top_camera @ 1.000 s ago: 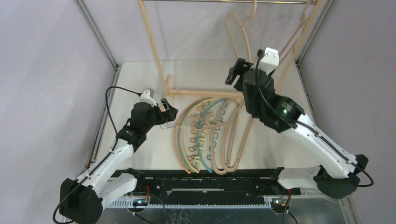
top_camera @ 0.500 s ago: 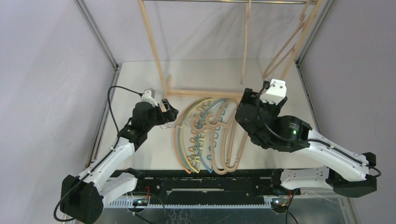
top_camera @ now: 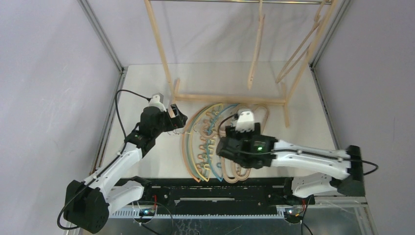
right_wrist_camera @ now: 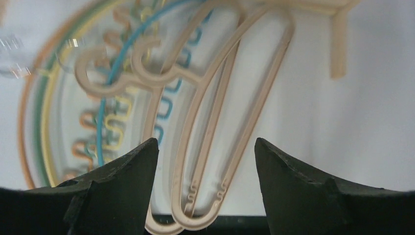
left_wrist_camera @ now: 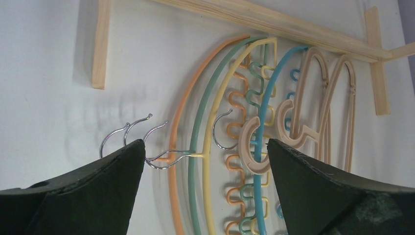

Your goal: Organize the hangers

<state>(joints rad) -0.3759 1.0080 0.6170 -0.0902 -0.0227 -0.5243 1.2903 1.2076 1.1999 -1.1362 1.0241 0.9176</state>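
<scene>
Top view: your right arm lies across the wooden hangers, covering their middles, and the right hand sits hidden under its own wrist there. Right wrist view: the metal hooks are a blur at the left edge. Left wrist view: the coloured hangers run off the bottom edge.

White arms, black joints, looping black cables, one green light.
</scene>
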